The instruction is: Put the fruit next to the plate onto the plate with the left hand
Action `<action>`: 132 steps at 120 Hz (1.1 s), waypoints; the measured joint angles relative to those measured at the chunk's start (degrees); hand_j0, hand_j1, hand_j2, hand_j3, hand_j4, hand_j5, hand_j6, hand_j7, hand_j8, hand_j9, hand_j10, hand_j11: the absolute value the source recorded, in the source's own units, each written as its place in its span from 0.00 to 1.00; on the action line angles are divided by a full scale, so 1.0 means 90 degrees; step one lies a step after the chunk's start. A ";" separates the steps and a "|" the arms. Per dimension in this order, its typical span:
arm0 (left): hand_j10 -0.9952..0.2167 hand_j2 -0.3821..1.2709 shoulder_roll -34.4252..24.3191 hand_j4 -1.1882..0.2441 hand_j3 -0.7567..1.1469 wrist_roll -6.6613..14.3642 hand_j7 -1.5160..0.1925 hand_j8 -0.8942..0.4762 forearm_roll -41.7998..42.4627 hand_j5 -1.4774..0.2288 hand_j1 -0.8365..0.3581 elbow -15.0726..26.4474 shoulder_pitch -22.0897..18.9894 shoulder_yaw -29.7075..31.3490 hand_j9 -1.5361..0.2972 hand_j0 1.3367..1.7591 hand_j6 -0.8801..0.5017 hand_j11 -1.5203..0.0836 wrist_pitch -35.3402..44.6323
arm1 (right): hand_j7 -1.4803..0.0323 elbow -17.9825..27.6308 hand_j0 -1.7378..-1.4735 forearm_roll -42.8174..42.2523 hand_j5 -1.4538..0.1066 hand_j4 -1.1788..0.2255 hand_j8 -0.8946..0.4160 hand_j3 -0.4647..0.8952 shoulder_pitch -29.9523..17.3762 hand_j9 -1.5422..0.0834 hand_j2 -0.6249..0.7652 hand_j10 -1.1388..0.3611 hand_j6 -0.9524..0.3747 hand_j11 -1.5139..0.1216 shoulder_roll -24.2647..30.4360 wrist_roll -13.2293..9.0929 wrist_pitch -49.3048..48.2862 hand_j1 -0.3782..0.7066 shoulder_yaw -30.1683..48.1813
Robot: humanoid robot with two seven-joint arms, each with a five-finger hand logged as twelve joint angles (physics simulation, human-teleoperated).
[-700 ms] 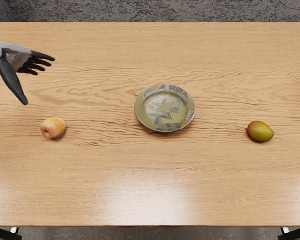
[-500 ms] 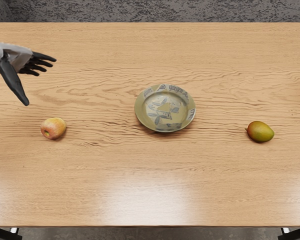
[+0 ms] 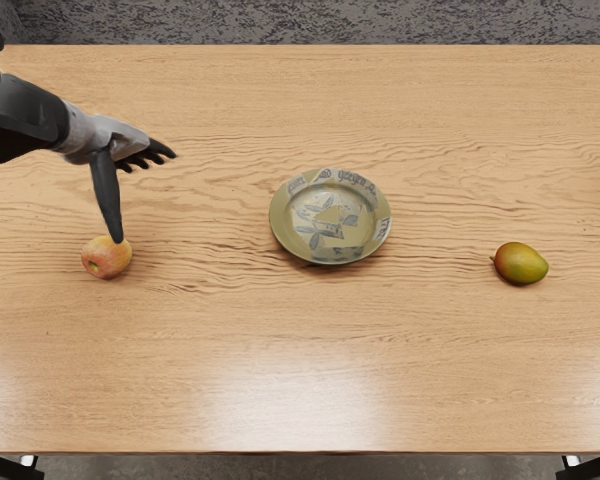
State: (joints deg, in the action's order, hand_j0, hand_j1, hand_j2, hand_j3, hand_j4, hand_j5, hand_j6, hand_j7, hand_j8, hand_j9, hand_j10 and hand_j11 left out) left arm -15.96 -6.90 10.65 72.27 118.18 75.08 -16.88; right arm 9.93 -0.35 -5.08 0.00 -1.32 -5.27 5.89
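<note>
So the table [image 3: 280, 350] is light wood with wavy grain and a glossy patch near the front edge. The plate [image 3: 330, 215] is a round, shallow ceramic one, cream with a blue-grey leafy pattern, sitting about mid-table with nothing on it. The apple [image 3: 107, 257] is smooth, red-yellow and roundish, well off to the plate's left on bare wood. The left hand [image 3: 110, 145] hangs just above it, fingers [image 3: 150, 155] spread wide and holding nothing, with the long dark thumb pointing down so its tip overlaps the apple's top; I can't tell if it's touching. An oval green-red mango [image 3: 520, 263] sits far right.
</note>
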 joint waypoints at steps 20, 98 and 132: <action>0.82 0.23 0.0029 0.83 0.40 0.0345 0.89 0.65 0.1188 0.86 0.99 0.0731 -0.0045 0.0442 0.84 0.76 0.64 0.95 0.2163 | 0.97 0.0000 0.30 0.0000 0.92 0.83 0.67 0.34 0.0001 0.94 0.45 0.75 0.71 0.91 0.0000 0.0000 0.0000 0.04 0.0000; 0.82 0.23 0.1265 0.83 0.40 0.1684 0.89 0.65 0.1294 0.87 0.99 0.2195 -0.0358 0.0169 0.84 0.76 0.64 0.95 0.4368 | 0.97 0.0000 0.30 0.0000 0.92 0.83 0.67 0.34 0.0000 0.94 0.45 0.75 0.71 0.91 0.0000 0.0000 0.0000 0.04 0.0000; 0.71 0.25 0.1294 0.74 0.40 0.1717 0.79 0.56 0.1470 0.77 0.86 0.2129 -0.0650 0.0069 0.75 0.76 0.54 0.84 0.4982 | 0.97 0.0000 0.30 0.0000 0.92 0.83 0.67 0.34 0.0002 0.94 0.45 0.75 0.71 0.91 0.0000 0.0000 0.0000 0.04 0.0000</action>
State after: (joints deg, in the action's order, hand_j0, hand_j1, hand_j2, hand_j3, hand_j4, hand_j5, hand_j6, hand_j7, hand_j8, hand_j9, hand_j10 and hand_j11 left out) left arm -4.31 8.56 23.88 91.43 112.33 75.70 27.96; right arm 9.93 -0.35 -5.06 0.00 -1.32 -5.27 5.89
